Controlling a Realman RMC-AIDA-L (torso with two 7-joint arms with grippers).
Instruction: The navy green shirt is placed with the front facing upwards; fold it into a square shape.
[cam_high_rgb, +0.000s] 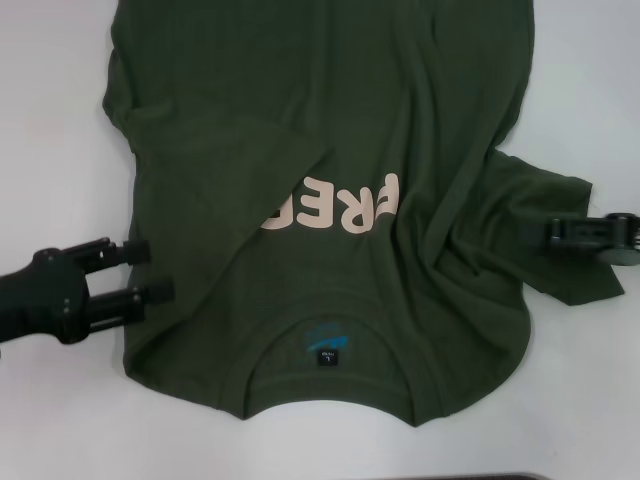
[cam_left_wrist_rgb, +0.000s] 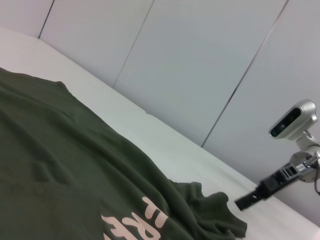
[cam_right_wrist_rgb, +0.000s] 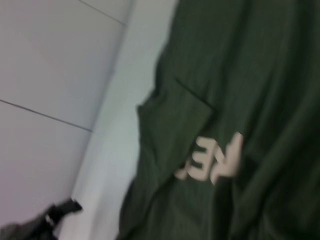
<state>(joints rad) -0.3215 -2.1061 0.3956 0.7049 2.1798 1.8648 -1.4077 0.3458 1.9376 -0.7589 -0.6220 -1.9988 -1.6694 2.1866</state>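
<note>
The navy green shirt (cam_high_rgb: 330, 130) lies spread on the white table, its collar and black neck label (cam_high_rgb: 326, 356) nearest me. One sleeve is folded in over the chest and covers part of the cream letters (cam_high_rgb: 335, 208). My left gripper (cam_high_rgb: 150, 272) is open with its tips just over the shirt's left edge, holding nothing. My right gripper (cam_high_rgb: 550, 235) reaches in from the right, its tip over the rumpled right sleeve (cam_high_rgb: 560, 205). The left wrist view shows the right gripper (cam_left_wrist_rgb: 239, 203) low at the sleeve's edge (cam_left_wrist_rgb: 220, 210). The right wrist view shows the shirt (cam_right_wrist_rgb: 235, 100) and its letters.
The white table (cam_high_rgb: 60, 100) shows bare on both sides of the shirt and in front of the collar. Grey wall panels (cam_left_wrist_rgb: 200, 60) stand behind the table's far edge. A dark strip lies at the table's near edge (cam_high_rgb: 450, 477).
</note>
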